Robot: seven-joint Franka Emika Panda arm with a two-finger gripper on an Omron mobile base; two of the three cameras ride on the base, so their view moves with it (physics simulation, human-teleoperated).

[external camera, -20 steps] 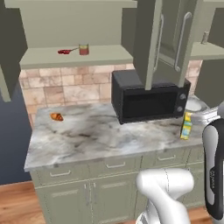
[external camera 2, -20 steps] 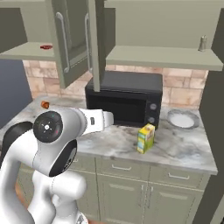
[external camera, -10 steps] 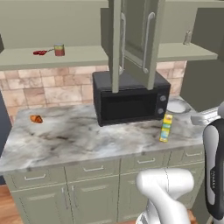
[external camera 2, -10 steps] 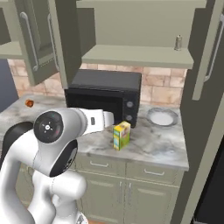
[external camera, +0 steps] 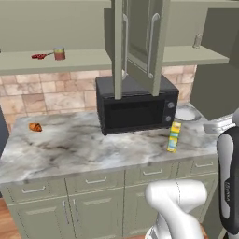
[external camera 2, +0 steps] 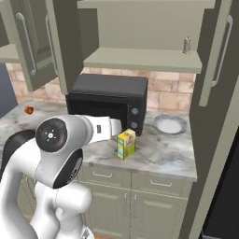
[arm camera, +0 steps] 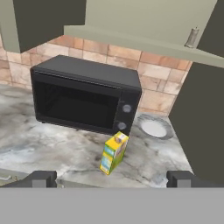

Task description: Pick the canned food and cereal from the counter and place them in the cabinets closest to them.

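Standing upright at frame centre, the cereal (arm camera: 113,153) is seen; gripper (arm camera: 111,178) jaws are spread, nothing pinched.

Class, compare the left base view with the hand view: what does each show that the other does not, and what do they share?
Left base view alone: the canned food on the left cabinet shelf beside a small red thing, and the croissant on the counter. Hand view alone: the open end effector, its fingertips spread wide. Both: the cereal standing before the microwave, the plate, and the grey bottle on the right shelf.
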